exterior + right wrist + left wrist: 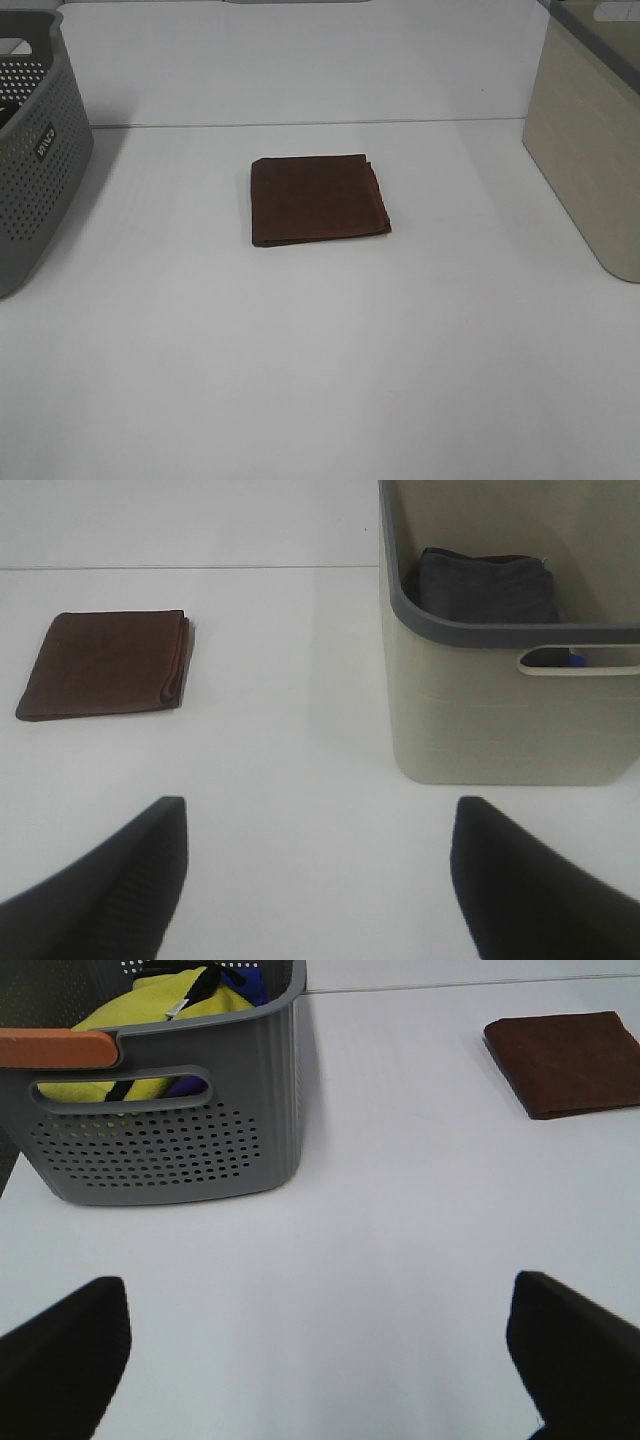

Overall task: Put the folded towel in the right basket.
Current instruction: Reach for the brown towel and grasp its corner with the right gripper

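The folded brown towel point(318, 199) lies flat in the middle of the white table; it also shows in the left wrist view point(567, 1062) and the right wrist view point(108, 663). The right basket point(588, 140) is beige with a grey rim and stands at the table's right edge; in the right wrist view point(500, 715) it holds a dark grey folded cloth point(487, 584). Neither arm shows in the exterior high view. My left gripper point(320, 1360) is open and empty, far from the towel. My right gripper point(318, 880) is open and empty, short of towel and basket.
A grey perforated basket point(30, 160) stands at the table's left edge; the left wrist view point(170, 1130) shows yellow and blue cloth point(150, 1010) in it and an orange strip point(55, 1048) on its rim. A thin seam runs across the table behind the towel.
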